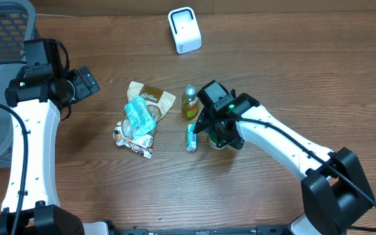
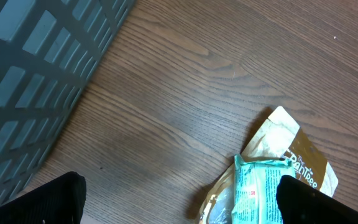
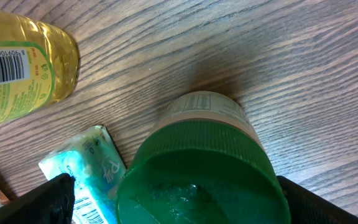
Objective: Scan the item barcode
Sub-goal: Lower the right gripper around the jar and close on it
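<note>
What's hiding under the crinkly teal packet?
The teal plastic packet lies on a tan-and-brown pouch and a shiny crumpled wrapper. Their covered parts cannot be seen.

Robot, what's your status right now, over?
Left gripper open, empty. Right gripper open, straddling green-lidded jar on table. Teal packet and yellow bottle close beside jar. Scanner at far edge.

Your left arm point(image 1: 34, 150) and right arm point(image 1: 279, 140)
White shells, black joints point(image 1: 44, 78), a black cable point(image 1: 25, 163) along each; a green light point(image 1: 231, 106) glows on your right wrist.
</note>
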`<state>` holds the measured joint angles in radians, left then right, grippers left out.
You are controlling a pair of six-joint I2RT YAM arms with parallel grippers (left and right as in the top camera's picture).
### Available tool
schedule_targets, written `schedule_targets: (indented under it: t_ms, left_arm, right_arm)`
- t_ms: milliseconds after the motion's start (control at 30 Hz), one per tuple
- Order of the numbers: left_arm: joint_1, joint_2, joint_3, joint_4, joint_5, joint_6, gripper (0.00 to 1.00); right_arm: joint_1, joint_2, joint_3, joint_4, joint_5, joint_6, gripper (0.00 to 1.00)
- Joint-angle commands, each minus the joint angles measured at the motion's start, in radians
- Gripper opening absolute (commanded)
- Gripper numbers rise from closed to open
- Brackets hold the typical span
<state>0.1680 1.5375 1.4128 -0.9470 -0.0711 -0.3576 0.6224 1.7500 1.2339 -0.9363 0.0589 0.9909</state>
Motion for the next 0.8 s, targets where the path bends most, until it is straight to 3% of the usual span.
schedule_targets:
  t_ms: [0,200,333,500,600,767]
  left_arm:
    - [0.001,-0.006,0.008,0.002,0.002,0.014,1.00]
    - [0.001,-0.006,0.008,0.002,0.002,0.014,1.00]
    - [0.001,-0.006,0.008,0.002,0.001,0.014,0.99]
    - [0.001,-0.006,0.008,0.002,0.002,0.014,1.00]
    - [0.001,-0.006,0.008,0.002,0.002,0.014,1.00]
    - [0.001,-0.006,0.008,0.002,0.002,0.014,1.00]
  right_arm:
    - [-0.001,0.003,-0.011,0.003,0.000,0.018,0.96]
    - [-0.001,0.003,-0.011,-0.042,0.037,0.087,0.94]
    - [-0.001,0.003,-0.011,-0.045,0.037,0.086,0.79]
    - [-0.001,0.003,-0.011,-0.055,0.056,0.074,0.70]
    - [-0.001,0.003,-0.011,-0.064,0.081,0.004,0.59]
    - [-0.001,0.003,-0.011,-0.059,0.084,-0.090,0.58]
